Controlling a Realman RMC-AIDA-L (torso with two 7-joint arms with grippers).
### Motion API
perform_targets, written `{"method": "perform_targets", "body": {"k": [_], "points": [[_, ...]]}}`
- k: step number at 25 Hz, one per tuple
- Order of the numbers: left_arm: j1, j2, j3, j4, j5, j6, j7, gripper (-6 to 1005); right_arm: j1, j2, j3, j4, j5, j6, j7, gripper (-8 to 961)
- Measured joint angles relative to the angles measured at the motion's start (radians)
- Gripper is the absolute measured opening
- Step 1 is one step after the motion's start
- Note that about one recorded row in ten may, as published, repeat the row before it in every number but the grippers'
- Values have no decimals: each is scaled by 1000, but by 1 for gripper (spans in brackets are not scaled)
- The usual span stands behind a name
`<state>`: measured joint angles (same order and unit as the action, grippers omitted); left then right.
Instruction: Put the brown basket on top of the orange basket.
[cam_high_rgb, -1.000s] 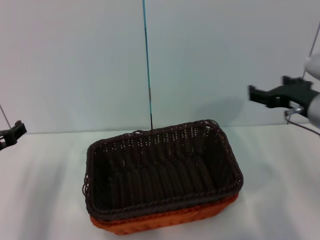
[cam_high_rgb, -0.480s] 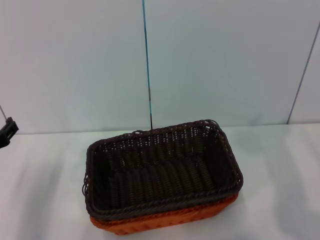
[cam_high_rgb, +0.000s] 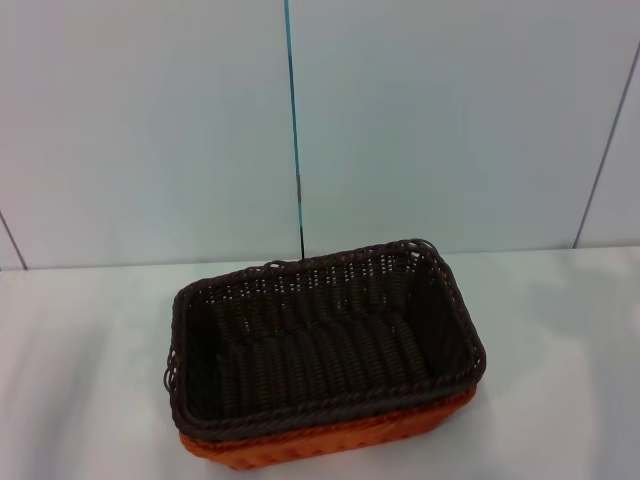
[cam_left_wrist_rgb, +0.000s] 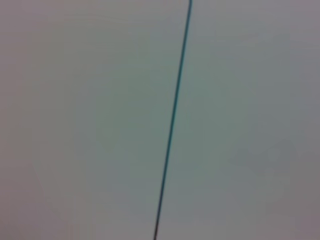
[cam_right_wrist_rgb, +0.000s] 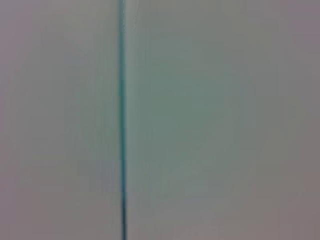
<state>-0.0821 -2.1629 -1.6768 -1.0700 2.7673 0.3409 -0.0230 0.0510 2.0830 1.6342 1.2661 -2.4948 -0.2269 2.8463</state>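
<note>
Though neither gripper appears in any view, so their jaws cannot be judged, the brown basket sits nested in the orange basket, holding nothing.

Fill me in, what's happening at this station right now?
Nothing is being handled. The brown basket sits nested on top of the orange basket on the white table, so the stacking looks done. Neither pincer shows in any view; both wrist cameras see only the blank wall with a thin teal line.
</note>
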Motion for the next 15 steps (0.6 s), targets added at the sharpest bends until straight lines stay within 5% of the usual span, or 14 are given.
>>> {"method": "perform_targets", "body": {"k": [15], "points": [[37, 2, 11, 28, 0, 76, -29, 884, -30, -2, -21, -48, 64, -164, 11, 937]]}}
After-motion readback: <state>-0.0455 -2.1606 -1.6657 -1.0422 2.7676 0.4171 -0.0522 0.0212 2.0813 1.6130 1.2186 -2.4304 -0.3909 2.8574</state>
